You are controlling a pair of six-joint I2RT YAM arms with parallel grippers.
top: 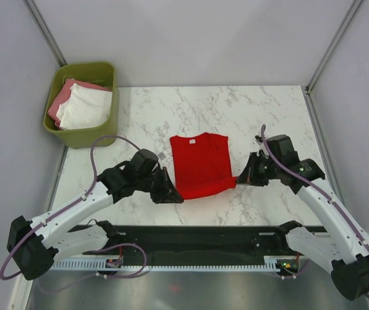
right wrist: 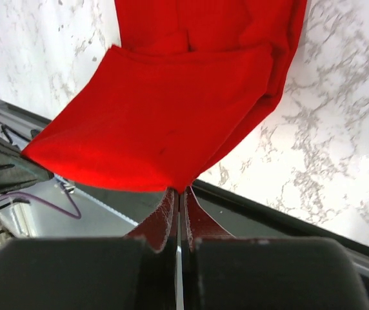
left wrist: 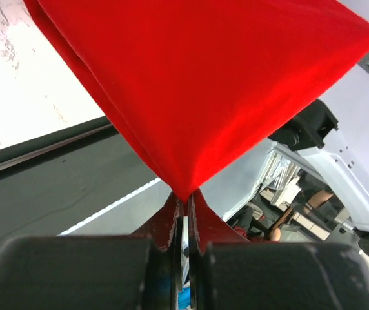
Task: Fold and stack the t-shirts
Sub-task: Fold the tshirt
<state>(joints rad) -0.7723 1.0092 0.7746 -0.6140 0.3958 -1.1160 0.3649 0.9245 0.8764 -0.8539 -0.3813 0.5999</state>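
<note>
Both arms reach forward and inward from their bases at the near edge of the white marble-patterned table [top: 268, 110]. Their forearms are low and angled toward each other, and the wrists point at the two near corners of the bright red cotton t-shirt [top: 200, 161].

The left claw [top: 171, 194] is at the shirt's near-left corner. In the left wrist view its fingers are pressed together, clenched on a pinched point of red cloth [left wrist: 210, 84], which fans upward and outward from the tips [left wrist: 184, 197].

The right claw [top: 241, 175] is at the near-right corner. In its own view the claw [right wrist: 179, 194] is likewise clamped tight on a tip of the red fabric [right wrist: 159, 123], with only a hairline slit between the fingers.

The shirt is in the middle of the table with its collar on the far side. Its far part lies flat on the marble [right wrist: 326, 129]. The near hem is raised and hangs in a shallow sag between the two grasped corners.

Well apart, at the far-left corner, an olive-green plastic bin [top: 81, 137] holds a crumpled white tee [top: 84, 108] lying partly over a pink tee [top: 60, 100].
</note>
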